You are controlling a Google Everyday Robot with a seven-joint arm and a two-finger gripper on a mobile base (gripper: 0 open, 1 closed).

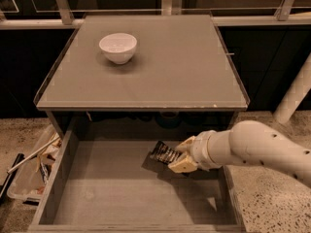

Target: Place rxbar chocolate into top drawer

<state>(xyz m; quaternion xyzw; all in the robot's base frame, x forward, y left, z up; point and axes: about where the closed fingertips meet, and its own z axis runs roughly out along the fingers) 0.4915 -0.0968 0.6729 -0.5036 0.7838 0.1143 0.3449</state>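
The top drawer (pixel 97 198) is pulled out in front of the table, grey, with low walls and a flat bottom. My gripper (pixel 182 155) reaches in from the right over the drawer's right half. It is shut on the rxbar chocolate (pixel 164 154), a small black bar with pale lettering, held tilted just above the drawer bottom. The bar's shadow lies right under it.
A white bowl (pixel 118 47) stands on the grey glass-covered tabletop (pixel 184 67) at the back left. A clear bin (pixel 29 171) of cluttered items sits on the floor left of the drawer. A white post (pixel 294 98) stands at the right.
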